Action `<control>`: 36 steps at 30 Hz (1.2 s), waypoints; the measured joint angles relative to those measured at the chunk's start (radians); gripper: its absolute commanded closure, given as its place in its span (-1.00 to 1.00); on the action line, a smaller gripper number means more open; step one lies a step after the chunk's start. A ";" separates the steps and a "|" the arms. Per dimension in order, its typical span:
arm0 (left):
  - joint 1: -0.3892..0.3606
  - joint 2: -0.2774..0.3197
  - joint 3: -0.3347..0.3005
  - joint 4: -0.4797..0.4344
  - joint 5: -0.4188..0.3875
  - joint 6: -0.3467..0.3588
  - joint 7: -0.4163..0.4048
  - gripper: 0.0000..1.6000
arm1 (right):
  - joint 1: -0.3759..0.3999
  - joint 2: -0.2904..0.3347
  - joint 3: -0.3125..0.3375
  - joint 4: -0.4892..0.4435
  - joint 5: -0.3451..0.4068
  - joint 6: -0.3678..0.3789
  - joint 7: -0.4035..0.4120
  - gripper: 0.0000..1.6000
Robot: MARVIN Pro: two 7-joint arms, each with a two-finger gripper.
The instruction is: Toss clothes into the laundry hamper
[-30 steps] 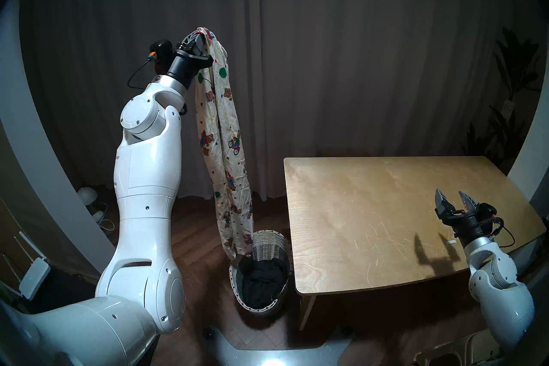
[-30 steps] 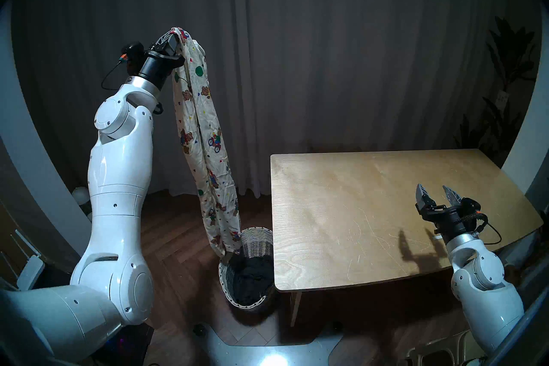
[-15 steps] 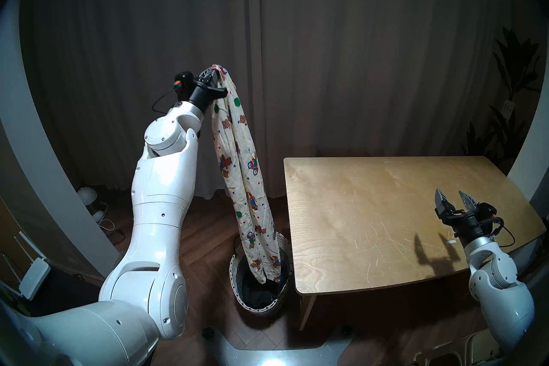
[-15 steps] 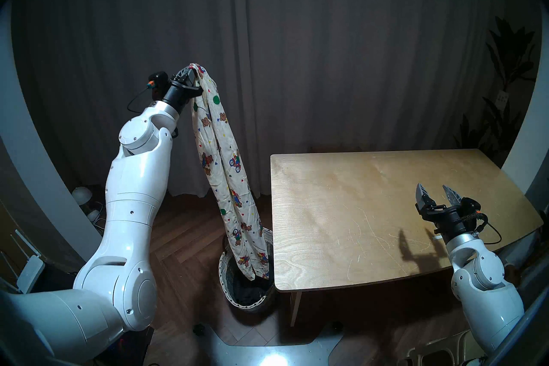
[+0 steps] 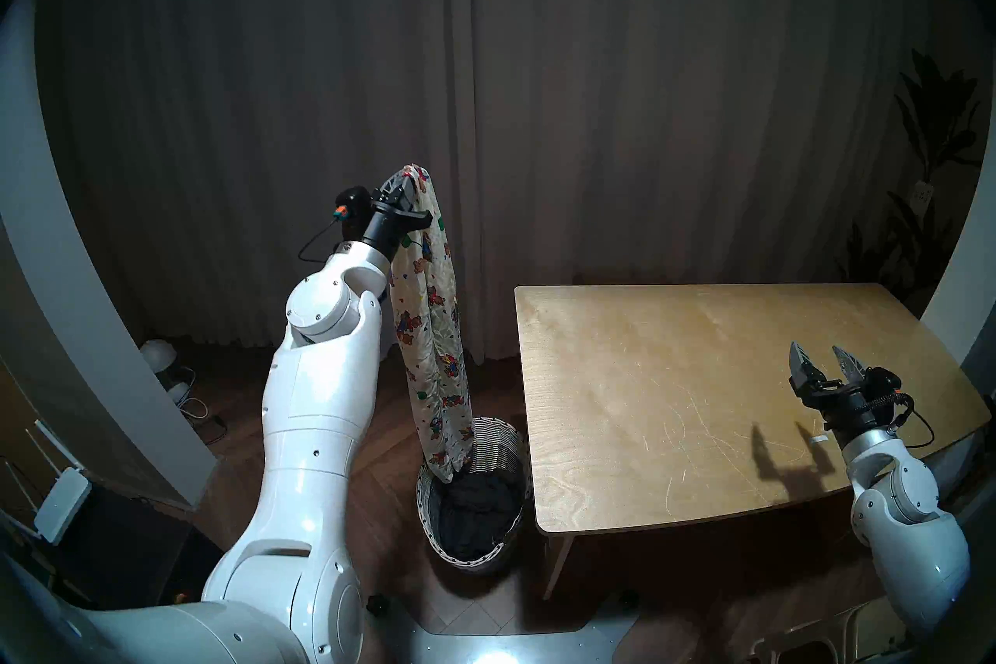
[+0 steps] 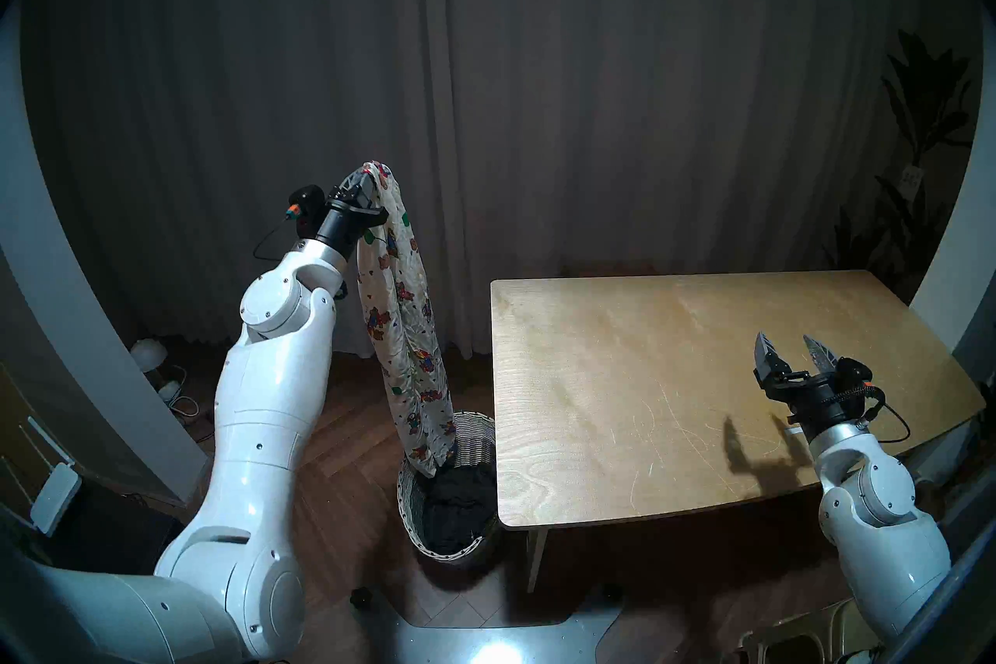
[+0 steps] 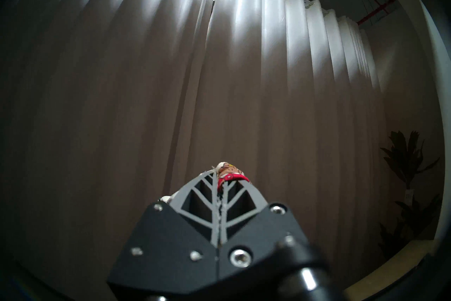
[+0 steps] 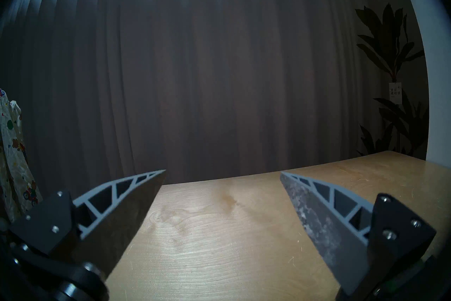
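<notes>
My left gripper [image 5: 403, 180] [image 6: 367, 177] [image 7: 220, 179] is shut on the top of the cream garment with bear prints [image 5: 434, 323] [image 6: 409, 334]. The garment hangs straight down, and its lower end reaches the left rim of the woven wicker hamper [image 5: 498, 442] [image 6: 477, 431] on the floor beside the table. A dark garment [image 5: 477, 512] [image 6: 455, 501] lies inside the hamper; I cannot tell black from charcoal. My right gripper [image 5: 819, 358] [image 6: 788, 347] [image 8: 223, 173] is open and empty above the table's right front part.
The bare wooden table [image 5: 700, 377] [image 6: 673, 366] stands right of the hamper. A grey curtain [image 5: 539, 108] hangs behind. A plant [image 5: 927, 194] stands at the far right. A white router [image 5: 59, 496] sits on a dark box and cables lie on the floor at the left.
My left arm has come down and moved right with the garment, whose lower end swung over the hamper opening and now hangs at its left rim. The right arm has not moved.
</notes>
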 measured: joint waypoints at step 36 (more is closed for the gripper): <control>0.485 0.010 0.139 -0.051 0.046 -0.114 0.159 1.00 | 0.003 0.000 0.001 -0.001 -0.002 0.000 0.000 -1.00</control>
